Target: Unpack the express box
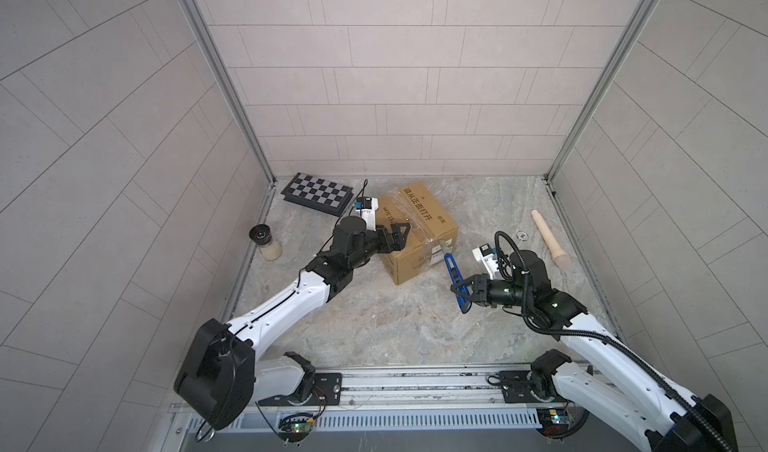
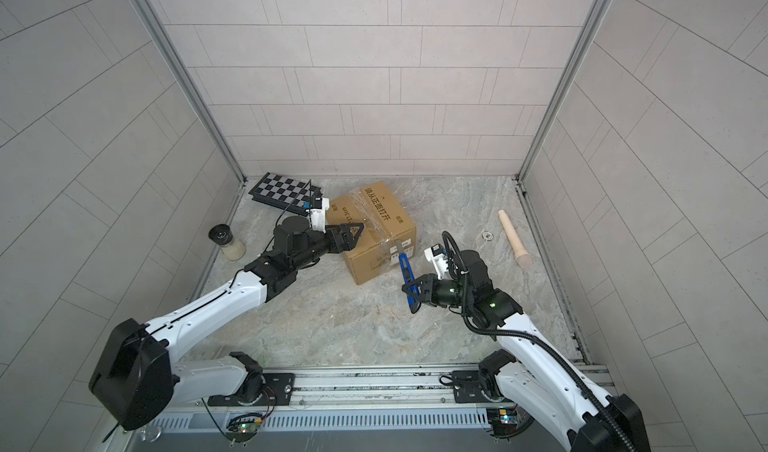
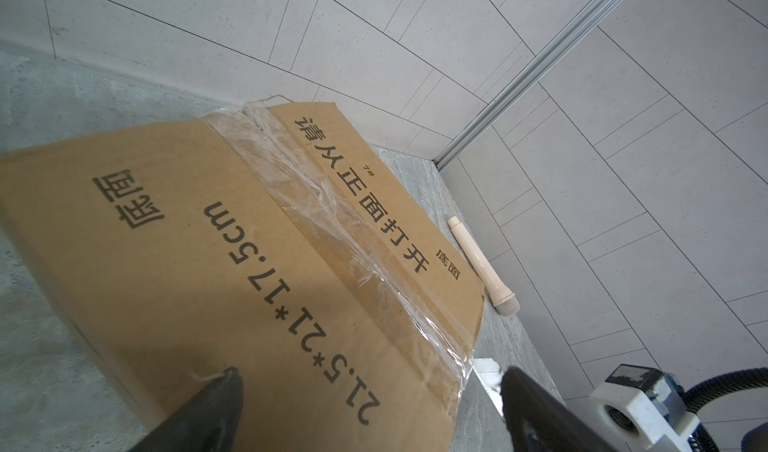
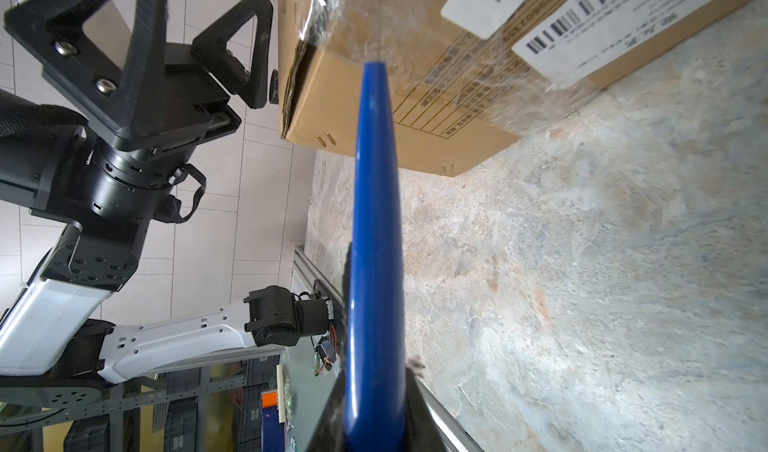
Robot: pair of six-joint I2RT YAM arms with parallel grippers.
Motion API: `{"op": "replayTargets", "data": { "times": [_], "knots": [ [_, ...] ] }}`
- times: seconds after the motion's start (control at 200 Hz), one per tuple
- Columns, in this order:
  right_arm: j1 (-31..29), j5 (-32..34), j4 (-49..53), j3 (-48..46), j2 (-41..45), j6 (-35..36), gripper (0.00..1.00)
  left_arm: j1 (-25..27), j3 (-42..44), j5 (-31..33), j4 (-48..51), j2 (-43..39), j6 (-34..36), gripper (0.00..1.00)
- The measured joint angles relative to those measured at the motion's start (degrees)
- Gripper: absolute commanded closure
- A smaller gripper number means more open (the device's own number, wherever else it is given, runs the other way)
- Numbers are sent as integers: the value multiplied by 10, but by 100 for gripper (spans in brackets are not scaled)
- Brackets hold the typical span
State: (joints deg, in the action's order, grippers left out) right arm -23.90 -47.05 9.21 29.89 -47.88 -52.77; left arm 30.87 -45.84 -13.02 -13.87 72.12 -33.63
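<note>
marble floor [image 1: 374,325] | right claw [image 1: 460,295] grips blue cutter [image 1: 451,267] | tip against express box [image 1: 415,221]

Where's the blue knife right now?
In both top views, right of the middle: the right gripper holds the blue knife, its blade tip at the express box, by the white label.

**Knife tip at the taped carton**

In a top view, the express box [image 2: 390,225] sits on the marbled floor [image 2: 332,321], with clear tape [image 2: 374,217] running across its top. The right gripper [image 2: 412,291] clamps a blue utility knife [image 2: 404,265], whose grey blade tip meets the box's near edge. The left gripper [image 2: 356,235], jaws spread wide, is at the box's top left edge. A checkered board [image 2: 284,192] lies to the back left of the box, a jar [image 2: 227,242] to the left and a beige rod [image 2: 514,240] to the right.
</note>
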Motion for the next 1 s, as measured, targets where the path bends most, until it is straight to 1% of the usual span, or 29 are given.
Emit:
{"op": "replayTargets", "data": {
  "times": [0.345,1.001],
  "knots": [
    [-2,1,-3,4,-10,0,100,-2,0,0,-6,4,-2,0],
    [-4,10,5,14,0,0,100,-3,5,-5,-13,5,-6,0]
  ]
}}
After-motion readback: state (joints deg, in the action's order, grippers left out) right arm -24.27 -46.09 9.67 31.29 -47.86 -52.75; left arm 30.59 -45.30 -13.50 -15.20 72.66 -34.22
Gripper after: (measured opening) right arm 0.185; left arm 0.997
